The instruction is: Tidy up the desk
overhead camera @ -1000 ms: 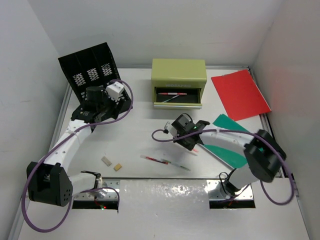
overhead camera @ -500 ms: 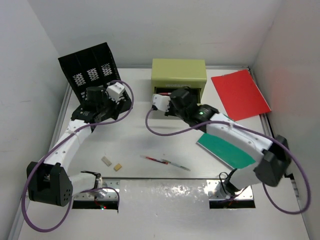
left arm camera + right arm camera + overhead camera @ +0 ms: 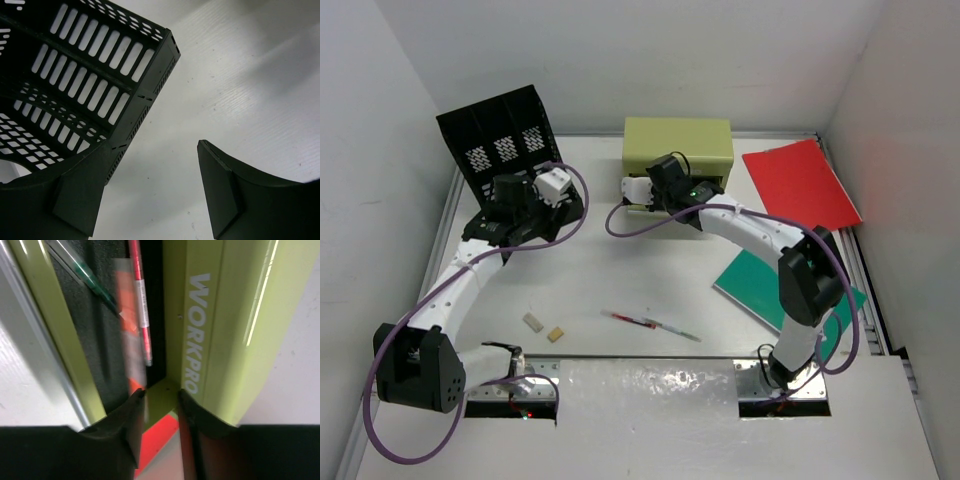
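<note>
Lettering "WORKPRO" (image 3: 199,335) runs pale along the glossy olive-green drawer chest (image 3: 678,148); it is the only writing I can read. The open drawer (image 3: 106,357), lined in dark matt material, holds one red-and-white pen (image 3: 140,300), one clear green-tinted pen (image 3: 82,272) and one blurred orange-red stick (image 3: 127,330). My right gripper (image 3: 161,395) sits at the drawer mouth, fingers slightly spread; whether they touch the blurred stick I cannot tell. My left gripper (image 3: 154,150) is spread wide with nothing between, just beside the black slotted file rack (image 3: 100,75), a rigid plastic lattice. The desk (image 3: 600,270), flat and white, lies under everything, between white walls. On it lie one red folder (image 3: 800,188), one green folder (image 3: 765,290), two slim pens (image 3: 650,323), one pale block (image 3: 533,322) and one tan block (image 3: 556,335).
</note>
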